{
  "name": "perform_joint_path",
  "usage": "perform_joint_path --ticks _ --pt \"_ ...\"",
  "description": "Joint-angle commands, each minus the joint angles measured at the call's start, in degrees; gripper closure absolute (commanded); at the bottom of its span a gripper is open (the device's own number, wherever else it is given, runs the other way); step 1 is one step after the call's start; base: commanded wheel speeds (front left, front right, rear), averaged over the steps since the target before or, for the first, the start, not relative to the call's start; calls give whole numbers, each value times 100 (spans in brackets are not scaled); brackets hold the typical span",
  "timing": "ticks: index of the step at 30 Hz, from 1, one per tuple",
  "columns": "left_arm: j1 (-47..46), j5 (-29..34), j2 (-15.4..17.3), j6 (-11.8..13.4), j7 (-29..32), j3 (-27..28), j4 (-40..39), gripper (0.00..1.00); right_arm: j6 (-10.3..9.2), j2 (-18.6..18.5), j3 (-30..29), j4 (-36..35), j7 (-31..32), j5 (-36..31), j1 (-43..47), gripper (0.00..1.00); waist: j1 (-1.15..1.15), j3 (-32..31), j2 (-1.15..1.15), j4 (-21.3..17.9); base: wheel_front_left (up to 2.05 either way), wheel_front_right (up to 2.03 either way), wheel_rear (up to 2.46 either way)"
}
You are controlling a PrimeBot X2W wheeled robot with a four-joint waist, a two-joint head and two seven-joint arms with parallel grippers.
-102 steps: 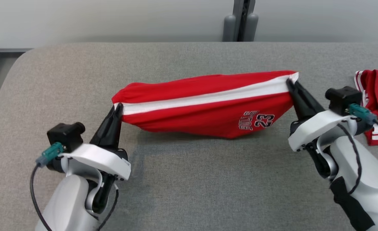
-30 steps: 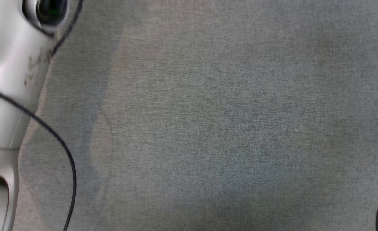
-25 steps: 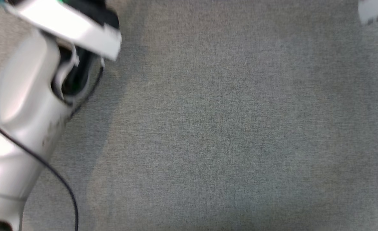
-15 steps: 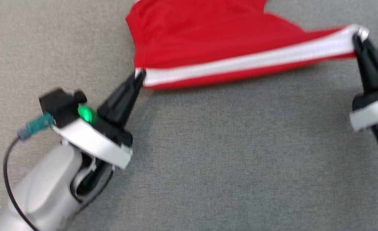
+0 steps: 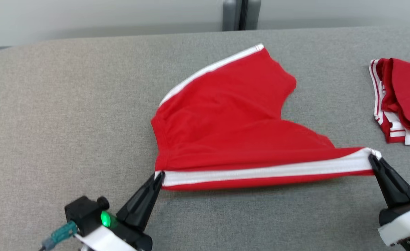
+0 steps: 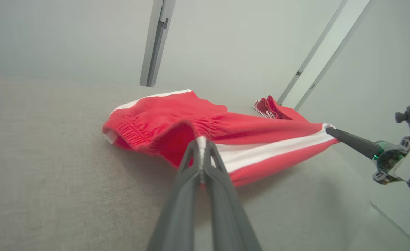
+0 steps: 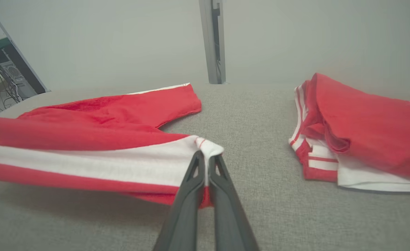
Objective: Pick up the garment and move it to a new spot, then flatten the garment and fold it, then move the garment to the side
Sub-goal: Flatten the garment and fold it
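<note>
Your left tool (image 5: 159, 175), at the lower left of the head view, is clamped on one end of the white side stripe (image 5: 260, 171) of the red shorts (image 5: 225, 122). Your right tool (image 5: 372, 158), at the lower right, is pinched on the stripe's other end, so that edge runs taut between them. The rest of the shorts fans up toward the frame's centre on the grey surface (image 5: 69, 104), and a folded red-and-white garment (image 5: 403, 90) lies apart at the right edge.

Red shorts (image 5: 232, 125) – white side stripes – near edge lifted taut, rest lying rumpled
</note>
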Motion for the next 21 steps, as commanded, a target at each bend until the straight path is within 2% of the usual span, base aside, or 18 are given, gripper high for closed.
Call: perform_joint_path --ticks 1,6,9,11,17,18,21 --pt "214 54 72 106 -22 139 -92 100 -47 -147 -184 -80 56 7 201 100 0 -153 0 -17 0 0 0" --pt "643 90 -12 247 -21 140 -417 100 -48 -102 -476 -439 352 -84 493 100 0 -259 0 6 0 0 0" --pt "618 43 -117 270 -16 95 -399 100 -47 57 -609 -470 559 -180 315 100 0 -273 0 65 0 0 0" --pt "429 -75 -311 236 -6 122 -311 100 -44 199 -558 -351 748 -246 -3 100 0 -236 0 166 0 0 0" --pt "-15 -454 -713 177 173 200 102 100 -38 328 -296 266 932 -289 -957 100 0 25 0 384 0 0 0" --pt "-259 -654 -951 204 272 248 342 100 -39 258 -129 578 969 -323 -1382 100 0 157 0 518 0 0 0" --pt "-754 -936 -1309 143 361 363 720 100 -38 179 200 1201 1014 -298 -2222 100 0 406 0 749 0 0 0"
